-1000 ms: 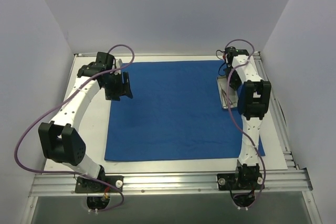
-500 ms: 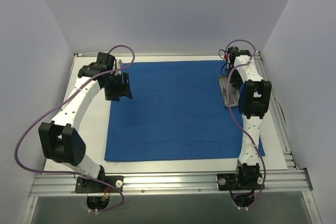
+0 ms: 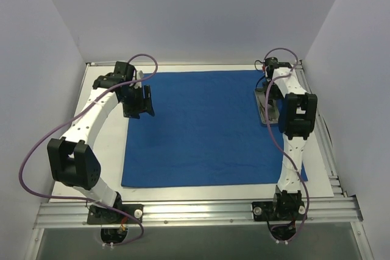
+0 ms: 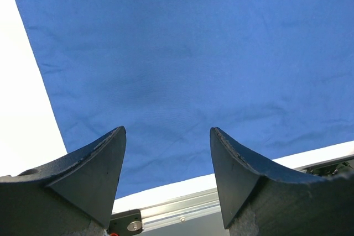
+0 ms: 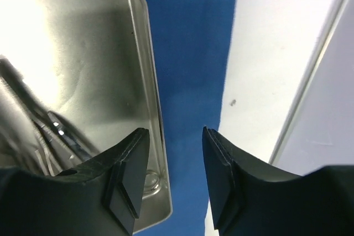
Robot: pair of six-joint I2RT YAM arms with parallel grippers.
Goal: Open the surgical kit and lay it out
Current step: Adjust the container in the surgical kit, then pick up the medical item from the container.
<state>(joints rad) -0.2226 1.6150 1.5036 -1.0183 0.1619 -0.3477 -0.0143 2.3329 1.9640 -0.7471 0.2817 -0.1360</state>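
Note:
The royal-blue cloth (image 3: 207, 129) of the surgical kit lies spread flat as a large sheet on the white table. It fills most of the left wrist view (image 4: 182, 48). A shiny metal tray (image 3: 260, 109) sits on the cloth's right edge. In the right wrist view the tray (image 5: 77, 48) holds thin silver instruments (image 5: 52, 128). My left gripper (image 3: 141, 101) is open and empty above the cloth's far left part (image 4: 167, 136). My right gripper (image 3: 269, 89) is open and empty, straddling the tray's rim (image 5: 176, 136); one finger (image 5: 124, 181) is over the tray, the other over the cloth.
The white table (image 3: 106, 144) shows as bare strips left and right of the cloth. An aluminium rail (image 3: 195, 211) runs along the near edge, also in the left wrist view (image 4: 166, 211). White walls enclose three sides. Purple cables loop from both arms.
My right arm has shifted slightly to the right and back over the tray. The left arm has barely moved. The cloth is unchanged, but the tray has shifted slightly to the right.

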